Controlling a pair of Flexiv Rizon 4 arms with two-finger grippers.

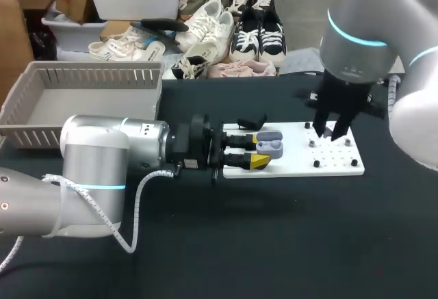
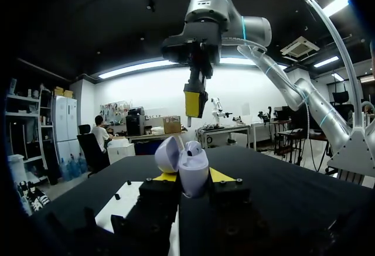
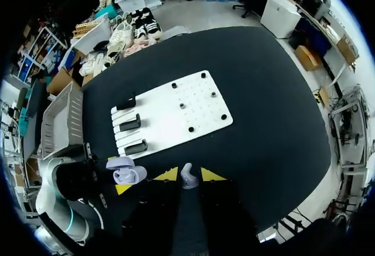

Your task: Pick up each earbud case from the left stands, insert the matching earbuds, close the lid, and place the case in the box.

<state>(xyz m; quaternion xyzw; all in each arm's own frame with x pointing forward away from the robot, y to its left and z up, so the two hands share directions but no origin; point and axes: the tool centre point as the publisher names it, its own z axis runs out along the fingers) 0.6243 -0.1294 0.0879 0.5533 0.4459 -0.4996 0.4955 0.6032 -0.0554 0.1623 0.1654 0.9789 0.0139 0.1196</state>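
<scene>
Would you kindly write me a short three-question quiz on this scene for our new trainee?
1. True or false: the case in the left gripper is closed.
2. Which holds the earbud? A) the left gripper B) the right gripper C) neither
3. How many black stands show on the white board in the right wrist view?

Key: 1 false, it is open; 2 B; 3 three.
</scene>
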